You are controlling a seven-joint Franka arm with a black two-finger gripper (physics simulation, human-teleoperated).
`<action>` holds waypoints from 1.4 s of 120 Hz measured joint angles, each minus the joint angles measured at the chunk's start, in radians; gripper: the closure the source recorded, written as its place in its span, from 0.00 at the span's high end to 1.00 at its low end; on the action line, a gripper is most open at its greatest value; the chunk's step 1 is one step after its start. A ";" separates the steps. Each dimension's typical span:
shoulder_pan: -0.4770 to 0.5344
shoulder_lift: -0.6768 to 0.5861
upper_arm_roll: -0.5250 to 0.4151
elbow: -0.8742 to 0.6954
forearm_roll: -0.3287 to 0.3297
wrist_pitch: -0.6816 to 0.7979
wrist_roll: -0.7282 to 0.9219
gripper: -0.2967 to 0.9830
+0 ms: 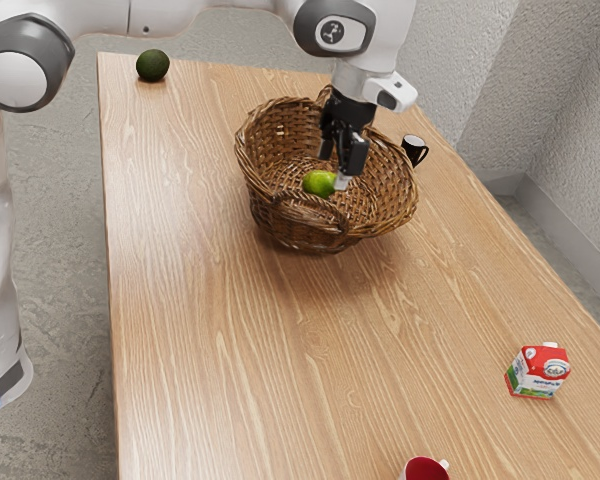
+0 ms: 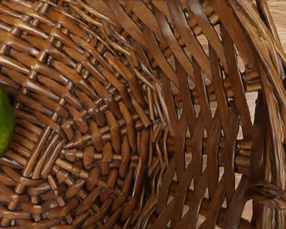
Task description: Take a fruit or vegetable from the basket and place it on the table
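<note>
1. Gripper [image 1: 334, 168] down inside the wicker basket [image 1: 280, 128], and its fingers [image 1: 342, 183] are spread, nothing pinched between them!
2. And there's the green fruit [image 1: 319, 184], resting on the woven floor of the basket, near the fingertips, toward the exterior view's left.
3. Out on the wooden table [image 1: 200, 300], an avocado [image 1: 152, 65] sits at the far left corner, the black mug [image 1: 412, 149] just beyond the basket to the right.
4. Nearer us, a milk carton [image 1: 538, 372] at right, a red mug [image 1: 425, 469] at the near edge of view!
</note>
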 joint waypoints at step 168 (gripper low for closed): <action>-0.425 0.188 0.688 -0.040 -0.148 0.084 0.213 0.75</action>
